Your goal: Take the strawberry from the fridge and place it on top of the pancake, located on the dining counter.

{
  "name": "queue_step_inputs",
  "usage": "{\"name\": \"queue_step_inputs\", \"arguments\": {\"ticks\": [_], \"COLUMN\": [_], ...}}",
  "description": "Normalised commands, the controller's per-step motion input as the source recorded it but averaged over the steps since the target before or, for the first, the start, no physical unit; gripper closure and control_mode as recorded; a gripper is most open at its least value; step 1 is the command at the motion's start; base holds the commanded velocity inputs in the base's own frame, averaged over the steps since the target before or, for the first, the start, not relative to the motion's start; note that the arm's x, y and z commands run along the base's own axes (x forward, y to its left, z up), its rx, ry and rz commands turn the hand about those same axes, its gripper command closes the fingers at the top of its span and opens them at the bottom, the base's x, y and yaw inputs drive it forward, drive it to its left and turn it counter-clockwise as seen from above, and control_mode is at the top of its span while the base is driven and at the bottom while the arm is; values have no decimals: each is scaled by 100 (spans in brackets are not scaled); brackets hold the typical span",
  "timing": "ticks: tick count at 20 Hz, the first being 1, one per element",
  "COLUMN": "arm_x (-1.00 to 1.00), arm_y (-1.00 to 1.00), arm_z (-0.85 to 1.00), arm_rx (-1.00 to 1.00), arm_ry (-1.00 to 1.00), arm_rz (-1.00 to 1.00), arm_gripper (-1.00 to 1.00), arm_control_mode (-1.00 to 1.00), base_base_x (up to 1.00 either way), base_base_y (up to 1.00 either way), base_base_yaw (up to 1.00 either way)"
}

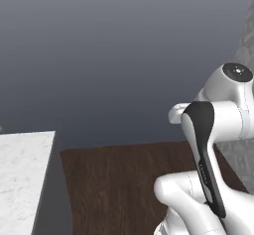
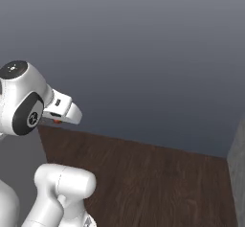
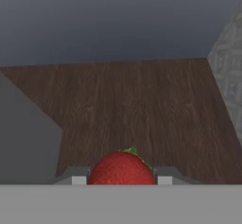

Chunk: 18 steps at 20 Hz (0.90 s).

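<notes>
Hand view: the strawberry [image 3: 121, 168], bright red with a bit of green leaf at its top, sits between the two finger tips of the gripper [image 3: 121, 176], which are closed against its left and right sides; the fruit is held clear of the dark wooden floor [image 3: 137, 105] that spreads out beyond it. A plain grey wall [image 3: 113, 20] rises behind the floor, a pale speckled surface [image 3: 229, 72] stands along the right edge, and a grey slanted panel [image 3: 26, 138] occupies the lower left. Left base view: the white arm [image 1: 218, 130] with its dark joint cover rises at the lower right, and the corner of the dining counter [image 1: 22, 174], with its white, faintly veined marble top and grey side, lies at the lower left, well apart from the arm; dark floorboards lie between them. Right base view: the arm's rounded joint stands at the left, and the gripper [image 2: 58, 120] projects from it to the right, with a small spot of red just visible at its underside, over the edge of the wooden floor. The grey wall forms the background in both base views.
</notes>
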Motion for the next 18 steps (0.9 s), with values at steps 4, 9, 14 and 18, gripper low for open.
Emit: {"name": "queue_step_inputs", "arguments": {"ticks": [4, 9, 14, 18], "arm_x": [0, 0, 0, 0], "arm_y": [0, 0, 0, 0], "arm_z": [0, 0, 0, 0], "arm_rx": [0, 0, 0, 0], "arm_ry": [0, 0, 0, 0], "arm_rz": [0, 0, 0, 0], "arm_gripper": [100, 100, 100, 100], "arm_control_mode": [100, 100, 100, 100], "base_base_x": [100, 100, 100, 100], "base_base_y": [0, -8, -16, -17], "base_base_yaw": [36, 48, 72, 80]}}
